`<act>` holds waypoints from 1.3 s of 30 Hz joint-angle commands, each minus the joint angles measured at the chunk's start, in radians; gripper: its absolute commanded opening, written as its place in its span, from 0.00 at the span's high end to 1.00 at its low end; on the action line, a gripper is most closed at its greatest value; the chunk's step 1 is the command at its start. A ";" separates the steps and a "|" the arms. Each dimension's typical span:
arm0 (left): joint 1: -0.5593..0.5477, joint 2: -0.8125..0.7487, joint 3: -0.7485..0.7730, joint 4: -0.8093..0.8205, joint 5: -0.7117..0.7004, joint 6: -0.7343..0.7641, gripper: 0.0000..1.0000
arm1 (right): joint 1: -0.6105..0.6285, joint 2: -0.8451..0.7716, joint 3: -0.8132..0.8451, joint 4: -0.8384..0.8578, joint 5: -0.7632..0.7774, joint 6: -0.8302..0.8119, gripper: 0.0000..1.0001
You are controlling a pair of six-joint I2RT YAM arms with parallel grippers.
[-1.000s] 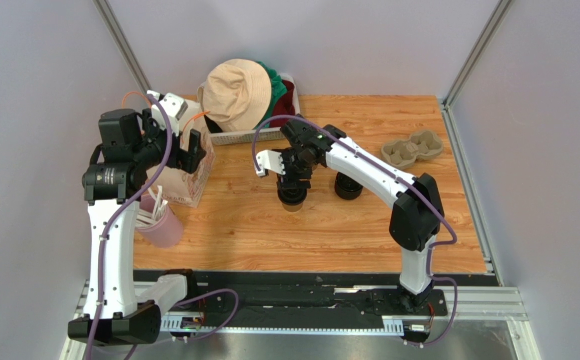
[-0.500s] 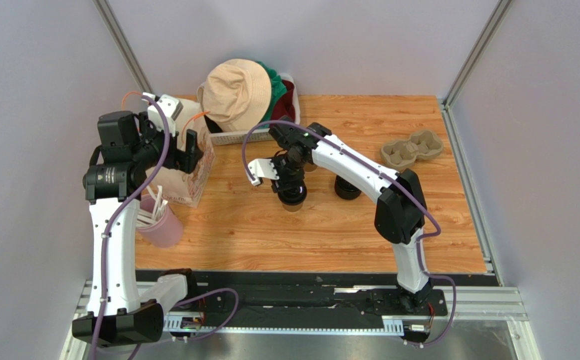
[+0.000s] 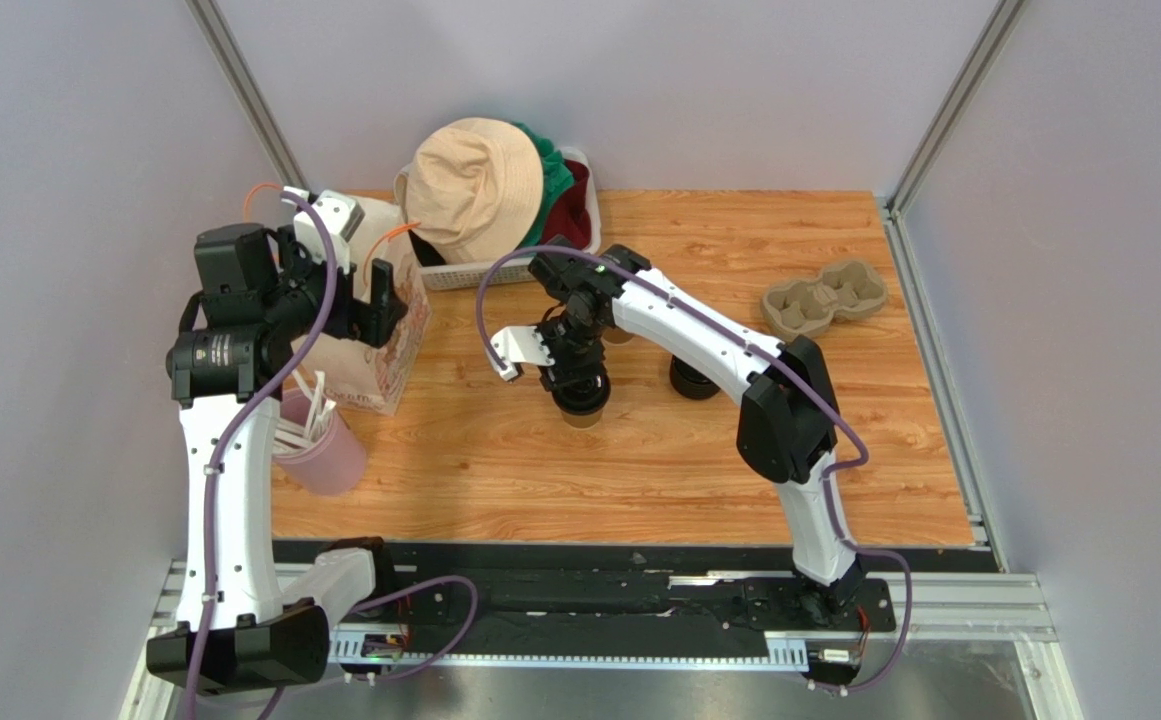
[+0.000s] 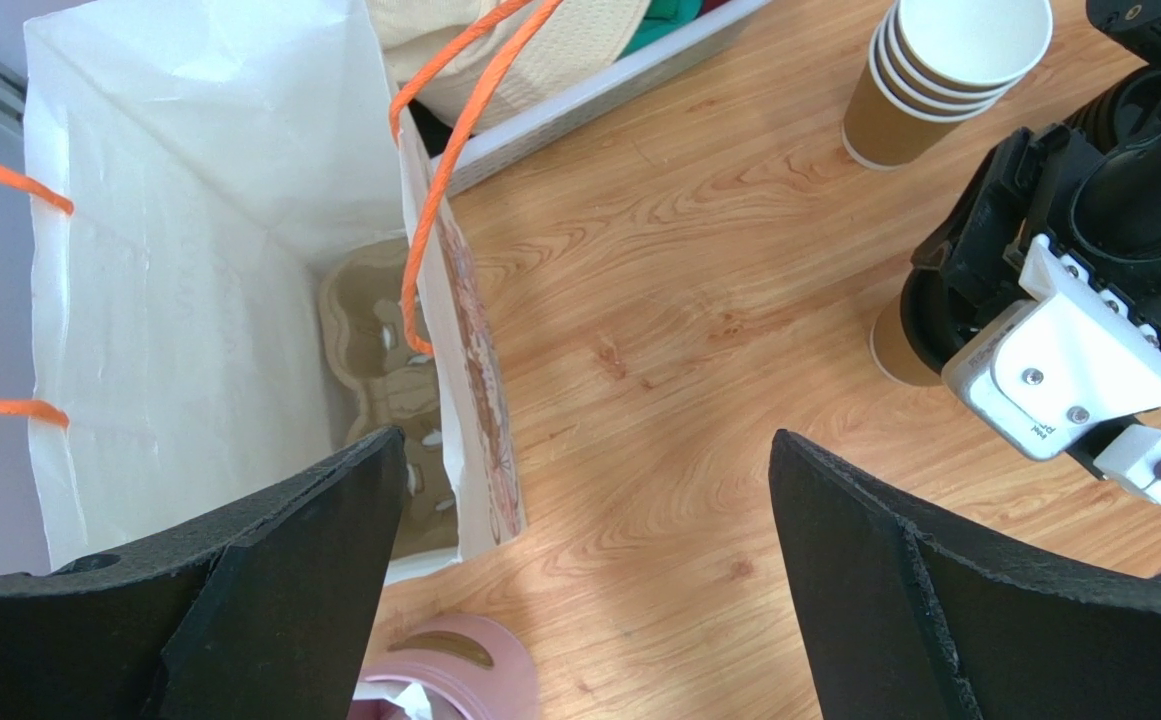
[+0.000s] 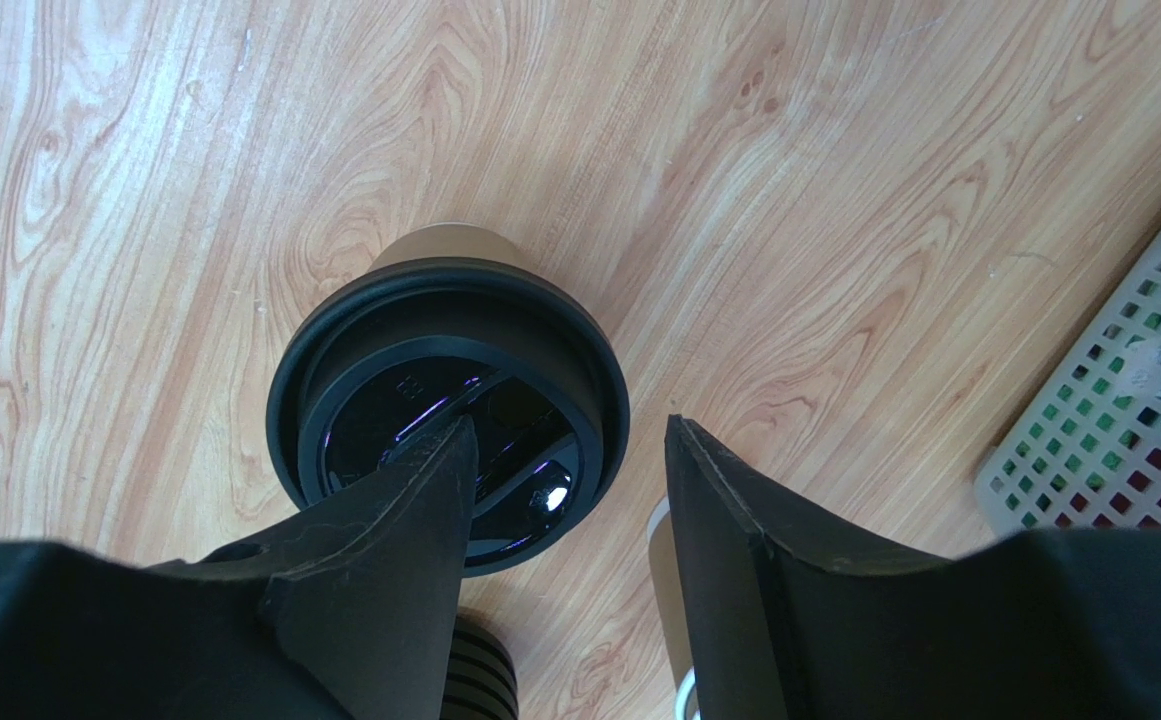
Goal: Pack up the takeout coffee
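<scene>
Bright, even light from overhead; soft, faint shadows under the arms (image 3: 706,338) on the wood table (image 3: 917,435). Top cam sharp throughout. Wrist cams: fingers (image 5: 376,585) near the lens dark & soft, purplish glint on black lid (image 5: 444,368), edges stretch a bit

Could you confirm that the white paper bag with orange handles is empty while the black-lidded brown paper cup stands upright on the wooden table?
Not quite: the white paper bag with orange handles is not empty; the left wrist view shows a beige moulded-pulp cup carrier at its bottom. The black-lidded brown paper cup does stand upright on the wooden table.
</scene>
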 commanded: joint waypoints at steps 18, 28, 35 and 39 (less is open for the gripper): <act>0.026 -0.021 -0.015 0.043 0.028 -0.028 0.01 | 0.017 0.068 0.114 -0.111 0.030 0.021 0.77; 0.026 -0.018 -0.019 0.050 0.042 -0.031 0.01 | 0.006 0.050 0.097 -0.128 0.087 0.196 0.88; 0.026 -0.022 -0.022 0.051 0.045 -0.032 0.01 | -0.007 0.036 0.092 -0.085 0.125 0.429 0.99; 0.028 -0.022 -0.024 0.053 0.050 -0.034 0.01 | -0.009 0.004 0.076 -0.060 0.161 0.593 1.00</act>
